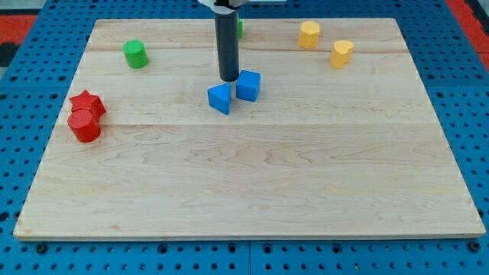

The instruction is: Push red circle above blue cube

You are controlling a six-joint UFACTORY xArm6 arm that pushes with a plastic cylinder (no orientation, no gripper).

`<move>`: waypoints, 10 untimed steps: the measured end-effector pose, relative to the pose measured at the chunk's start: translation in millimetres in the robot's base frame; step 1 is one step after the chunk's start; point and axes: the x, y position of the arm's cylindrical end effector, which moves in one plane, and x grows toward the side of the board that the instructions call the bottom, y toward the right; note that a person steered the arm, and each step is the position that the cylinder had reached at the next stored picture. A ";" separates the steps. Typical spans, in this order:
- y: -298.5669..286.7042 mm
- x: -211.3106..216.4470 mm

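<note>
The rod comes down from the top centre of the frame, and my tip [228, 79] rests on the wooden board [252, 191] just above the gap between two blue blocks. There is no pincer on this arm, only the plain rod, so nothing is being grasped. The blue cube [248, 85] sits just right of the tip, and a second blue block [220, 98], more wedge-like, lies just left and below, touching the cube or nearly so.

The red circle [84, 126] is far off at the left edge of the frame, pressed against a red star-shaped block [87, 103] just above it. A green cylinder [136, 54] stands in the upper left; another green block [239, 28] peeks out behind the rod. Two yellow blocks [309, 34] [342, 53] sit in the upper right.
</note>
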 end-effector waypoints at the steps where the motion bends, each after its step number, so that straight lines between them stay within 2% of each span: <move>1: -39.2 0.0; 3: -193.7 3.3; 4: -249.5 11.2; 5: -280.9 36.5; 7: -256.8 130.6; 8: -210.5 124.5; 10: -113.6 63.3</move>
